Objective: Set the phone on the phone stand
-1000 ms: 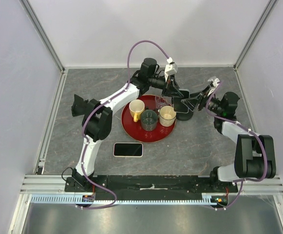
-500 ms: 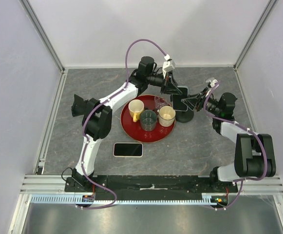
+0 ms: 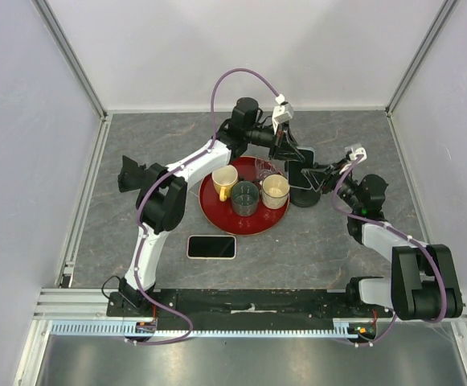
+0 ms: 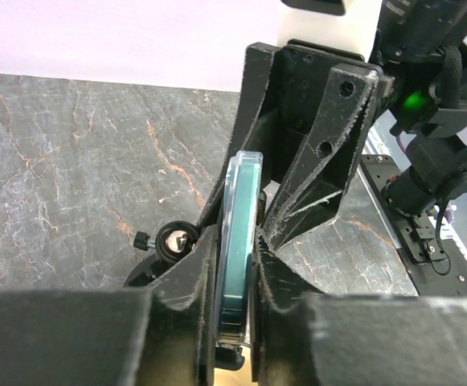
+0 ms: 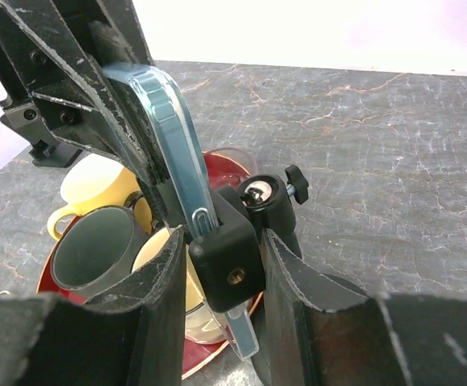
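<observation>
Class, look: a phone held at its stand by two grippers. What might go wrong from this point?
1. The left gripper holds the phone by a pinch alone; it may slip or twist before it seats in the stand.
2. The right gripper clasps the stand's clamp close to the left one, so the two may collide.
3. Cups on the tray stand just beside; a tipped stand might knock them.
</observation>
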Robot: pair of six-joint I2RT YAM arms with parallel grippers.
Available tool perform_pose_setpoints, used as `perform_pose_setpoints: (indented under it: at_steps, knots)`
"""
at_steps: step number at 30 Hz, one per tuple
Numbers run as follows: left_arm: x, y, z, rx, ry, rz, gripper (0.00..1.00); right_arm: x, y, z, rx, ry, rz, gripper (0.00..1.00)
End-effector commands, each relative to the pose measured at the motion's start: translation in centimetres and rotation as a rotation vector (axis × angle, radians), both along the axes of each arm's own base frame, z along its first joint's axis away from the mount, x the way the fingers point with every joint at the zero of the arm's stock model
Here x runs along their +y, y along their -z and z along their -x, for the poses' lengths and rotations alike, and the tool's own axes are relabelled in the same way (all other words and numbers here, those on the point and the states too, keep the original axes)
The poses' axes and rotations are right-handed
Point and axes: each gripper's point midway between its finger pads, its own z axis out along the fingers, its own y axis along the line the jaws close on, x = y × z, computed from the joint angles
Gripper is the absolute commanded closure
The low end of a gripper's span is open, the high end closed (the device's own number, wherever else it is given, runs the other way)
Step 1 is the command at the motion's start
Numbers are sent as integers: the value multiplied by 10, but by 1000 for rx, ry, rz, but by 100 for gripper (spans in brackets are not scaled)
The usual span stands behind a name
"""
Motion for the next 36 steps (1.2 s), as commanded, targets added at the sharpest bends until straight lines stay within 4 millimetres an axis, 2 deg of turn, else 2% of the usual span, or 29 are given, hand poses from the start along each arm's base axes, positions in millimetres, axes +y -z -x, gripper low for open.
perform_pose_setpoints:
  at_steps: [1,3,4,6,7,8,9,10,11,12,13,14,15,17,18,20,21,22,23,24,25,26,28,29,31,32,34,35,36]
  knots:
    - [-19,-6,-30,35,-256,-40,62,-4,-26,0,-127,66,-22,100]
    - [-15,-13,-32,50,-297,-45,48,-13,-20,1,-123,111,-15,100]
    - [-12,-27,-32,39,-325,-32,33,-17,-23,2,-137,142,-16,100]
    - [-6,-32,-29,47,-349,-35,22,-32,-19,2,-137,217,-19,100]
    - [-1,-41,-34,46,-406,-28,16,-37,-25,4,-162,242,-31,100]
    - [5,-60,-31,52,-435,-10,15,-44,-26,3,-166,288,-48,100]
    - [10,-62,-30,72,-465,-16,14,-48,-23,5,-162,306,-49,100]
    - [18,-65,-38,94,-553,-23,14,-51,-27,6,-179,323,-57,100]
    - [29,-93,-34,121,-610,14,14,-56,-28,5,-185,355,-60,100]
    - [38,-85,-32,155,-656,-3,13,-66,-26,5,-184,416,-64,100]
    - [49,-90,-37,173,-739,9,13,-72,-31,5,-204,448,-69,100]
    - [57,-99,-32,219,-777,33,13,-78,-32,5,-211,481,-68,100]
    - [71,-104,-20,237,-806,48,14,-89,-33,3,-216,543,-67,100]
    - [85,-115,-10,263,-856,93,14,-98,-40,0,-241,588,-64,100]
    - [93,-118,5,262,-859,99,15,-104,-43,-2,-252,621,-60,100]
    - [99,-120,18,258,-859,100,16,-124,-49,-4,-276,715,-71,100]
    - [106,-124,32,257,-849,106,17,-127,-55,-7,-295,725,-72,100]
    - [107,-124,41,252,-826,104,17,-141,-55,-10,-300,766,-53,100]
    - [109,-126,50,242,-814,106,17,-145,-65,-14,-325,782,-50,100]
    - [112,-115,56,247,-811,82,18,-148,-67,-17,-337,791,-41,100]
    - [117,-124,67,230,-795,99,18,-155,-70,-19,-348,820,-17,100]
    - [119,-117,73,217,-782,81,18,-158,-81,-24,-374,830,-22,100]
    - [125,-121,84,189,-758,72,18,-172,-85,-33,-391,862,-16,100]
    - [128,-119,86,152,-753,56,18,-178,-97,-39,-418,878,-24,100]
    - [134,-115,88,129,-765,20,18,-190,-96,-51,-426,911,-15,100]
    - [137,-118,91,104,-761,20,18,-195,-108,-58,-458,920,-11,100]
    - [137,-116,99,90,-728,14,18,-203,-102,-73,-456,942,1,100]
    - [139,-119,102,78,-723,21,18,-207,-112,-80,-485,951,-4,100]
    - [140,-115,105,80,-717,16,18,-214,-101,-90,-473,973,3,100]
